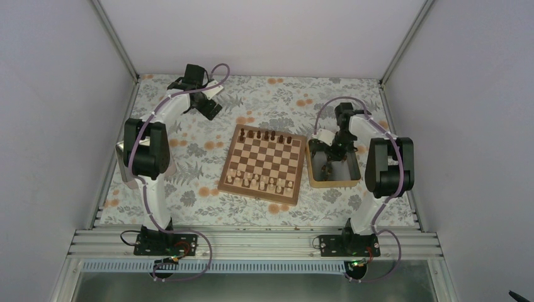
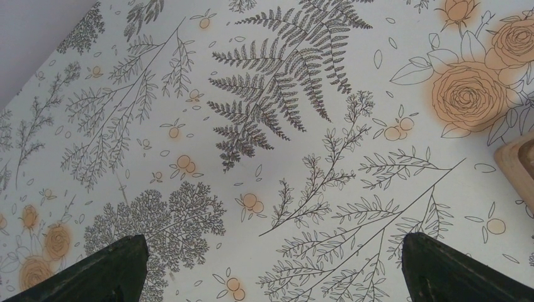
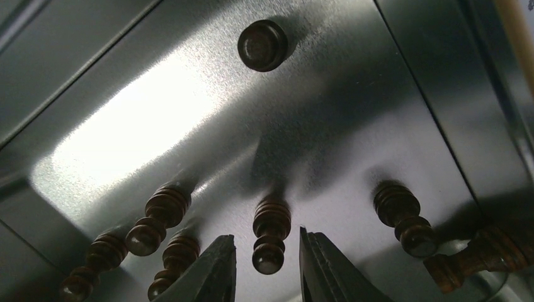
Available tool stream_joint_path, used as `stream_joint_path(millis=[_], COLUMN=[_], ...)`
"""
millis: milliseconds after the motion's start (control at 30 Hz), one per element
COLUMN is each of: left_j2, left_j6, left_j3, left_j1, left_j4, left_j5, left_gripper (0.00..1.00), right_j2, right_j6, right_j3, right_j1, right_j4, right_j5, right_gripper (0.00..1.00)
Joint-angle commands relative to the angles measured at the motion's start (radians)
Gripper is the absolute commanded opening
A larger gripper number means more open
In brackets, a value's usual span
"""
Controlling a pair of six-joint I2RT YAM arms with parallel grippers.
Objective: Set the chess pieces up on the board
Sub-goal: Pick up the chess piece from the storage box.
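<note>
The board (image 1: 264,165) lies mid-table, with a row of dark chess pieces (image 1: 264,134) along its far edge and pale chessmen (image 1: 259,181) on its near rows. My right gripper (image 1: 330,156) reaches down into the tan-rimmed tray (image 1: 334,184). In the right wrist view the gripper (image 3: 266,234) is open. Its fingertips (image 3: 221,267) flank a dark pawn (image 3: 271,234) standing on the tray floor, with a gap on each side. More dark pawns (image 3: 157,217) (image 3: 403,217) stand around it. My left gripper (image 1: 211,108) (image 2: 272,237) is wide open and empty over the cloth.
One dark pawn (image 3: 262,44) stands alone farther across the grey tray floor (image 3: 189,113). A larger dark piece (image 3: 478,255) lies at the lower right. A wooden corner of the board (image 2: 519,167) shows at the right edge of the left wrist view. The flowered cloth (image 1: 189,189) covers the table.
</note>
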Motion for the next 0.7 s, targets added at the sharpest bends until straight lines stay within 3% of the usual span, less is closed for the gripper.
stream_joint_path(millis=[0,667], left_j2=[0.010,0.000], left_j6=[0.002,0.002], left_j3=[0.015,0.011], left_j1=[-0.003,-0.005], left_j4=[-0.012,-0.011], left_j5=[0.002,0.006], left_gripper=[1.00,1.00], right_j2=[0.006,0.014], right_j6=[0.017,0.011], right_j3=[-0.006,0.000], right_j1=[-0.017,-0.024], right_j4=[0.001,0.000], right_j5=[0.010,-0.010], right_gripper=[0.28,0.19])
